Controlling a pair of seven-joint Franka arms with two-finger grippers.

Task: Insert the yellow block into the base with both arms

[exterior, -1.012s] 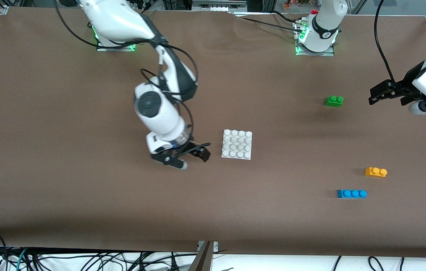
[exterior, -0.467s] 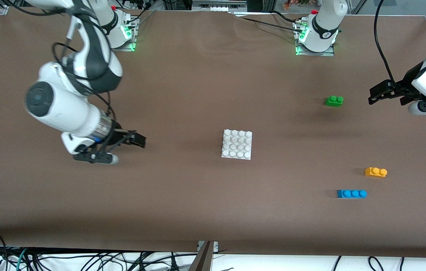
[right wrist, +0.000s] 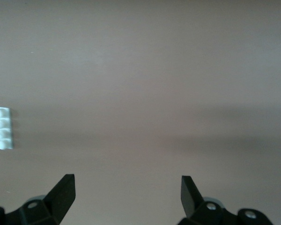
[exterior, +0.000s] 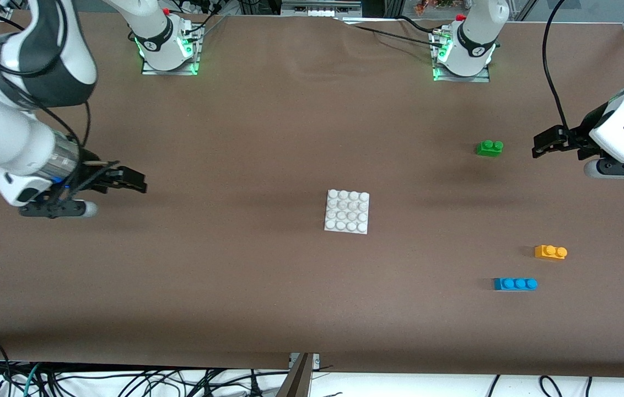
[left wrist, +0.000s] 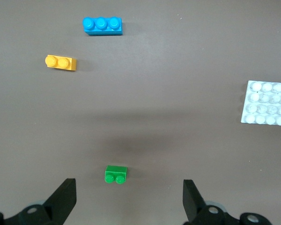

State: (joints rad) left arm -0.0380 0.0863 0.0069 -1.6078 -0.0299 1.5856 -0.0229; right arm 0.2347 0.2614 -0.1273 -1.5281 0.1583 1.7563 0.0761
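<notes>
The yellow block lies on the table toward the left arm's end, studs up, and also shows in the left wrist view. The white base lies flat at the table's middle with nothing on its studs; it shows in the left wrist view and the right wrist view. My left gripper is open and empty beside the green brick, its fingers wide apart in its wrist view. My right gripper is open and empty over bare table at the right arm's end.
A blue three-stud brick lies just nearer the front camera than the yellow block and shows in the left wrist view. The green brick shows in the left wrist view. The brown table's front edge has cables below it.
My right arm has swung from right beside the base out to the right arm's end of the table, gripper still open. My left gripper has stayed beside the green brick.
</notes>
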